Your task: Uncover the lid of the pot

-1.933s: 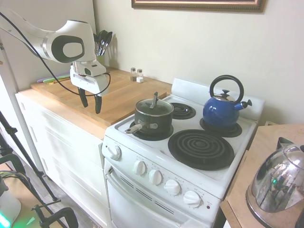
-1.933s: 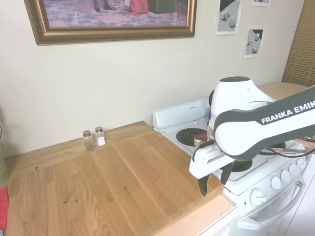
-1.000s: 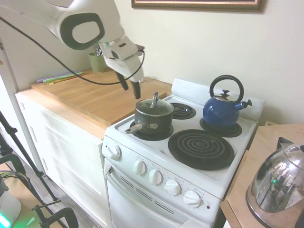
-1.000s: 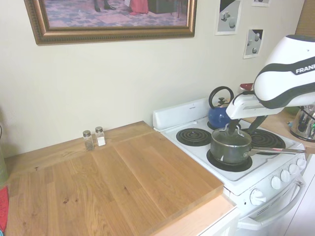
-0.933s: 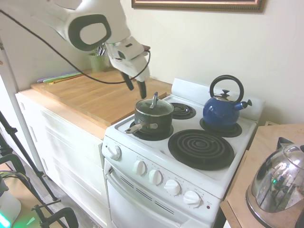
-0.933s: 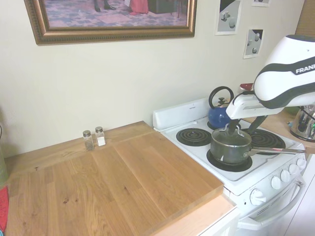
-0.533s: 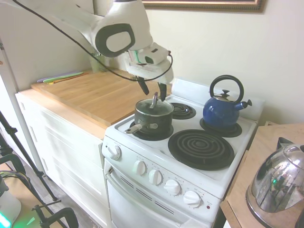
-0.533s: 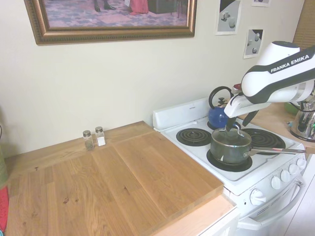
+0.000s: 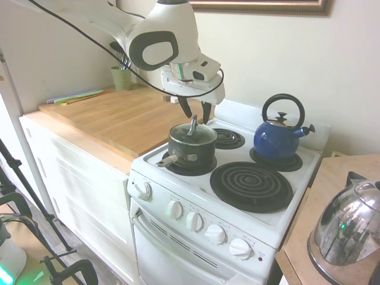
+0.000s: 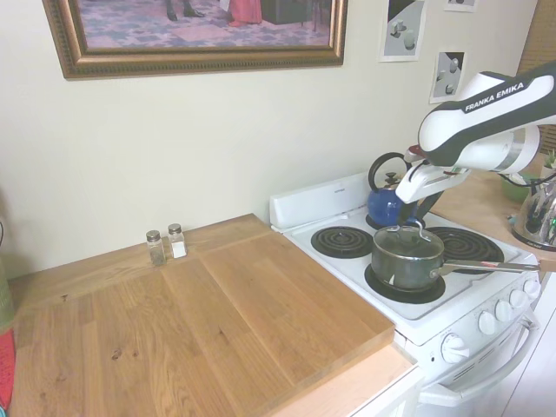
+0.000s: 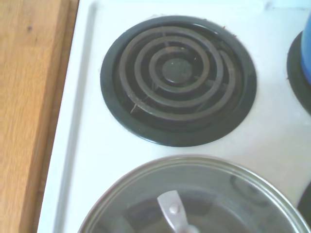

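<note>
Claw spread, hovering just above lid on pot.

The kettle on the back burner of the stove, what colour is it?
The kettle is deep blue with a black handle and knob, clearest in the first exterior view.

The white arm is reaching in from the upper left of the first exterior view, its rounded wrist joint bending so that the pincer is pointing straight down. The two dark fingers are hanging parted with a clear gap between them, gripping nothing and touching nothing. In the second exterior view the same arm is coming in from the right, with the forearm sloping down toward the pincer, whose dark fingers are only partly showing there below the white hand.
</note>
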{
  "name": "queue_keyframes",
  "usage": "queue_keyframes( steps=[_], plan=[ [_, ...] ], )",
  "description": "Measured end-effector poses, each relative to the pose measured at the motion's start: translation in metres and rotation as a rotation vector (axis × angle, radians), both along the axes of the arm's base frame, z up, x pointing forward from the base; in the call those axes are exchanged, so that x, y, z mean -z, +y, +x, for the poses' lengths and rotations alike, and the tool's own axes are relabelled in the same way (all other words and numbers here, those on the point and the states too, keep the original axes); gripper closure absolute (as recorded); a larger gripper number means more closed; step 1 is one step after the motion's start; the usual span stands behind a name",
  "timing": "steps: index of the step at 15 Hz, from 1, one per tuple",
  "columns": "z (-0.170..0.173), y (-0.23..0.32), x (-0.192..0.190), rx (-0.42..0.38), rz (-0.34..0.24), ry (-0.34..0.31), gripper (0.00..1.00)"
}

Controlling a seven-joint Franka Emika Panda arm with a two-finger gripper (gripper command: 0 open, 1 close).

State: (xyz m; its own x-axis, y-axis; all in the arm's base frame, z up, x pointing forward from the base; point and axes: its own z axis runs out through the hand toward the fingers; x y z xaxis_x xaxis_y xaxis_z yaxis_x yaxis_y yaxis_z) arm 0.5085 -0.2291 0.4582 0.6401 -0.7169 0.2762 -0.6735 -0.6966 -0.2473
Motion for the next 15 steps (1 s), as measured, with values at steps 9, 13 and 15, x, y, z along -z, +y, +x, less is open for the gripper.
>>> queue_keyframes(
  steps=[9, 13, 15],
  plan=[
    [0.001, -0.002, 0.01, -0.019, 0.014, 0.012, 1.0],
    [-0.002, -0.008, 0.009, -0.016, 0.017, 0.006, 1.0],
    [-0.005, -0.013, 0.003, -0.01, 0.01, -0.004, 1.0]
  ],
)
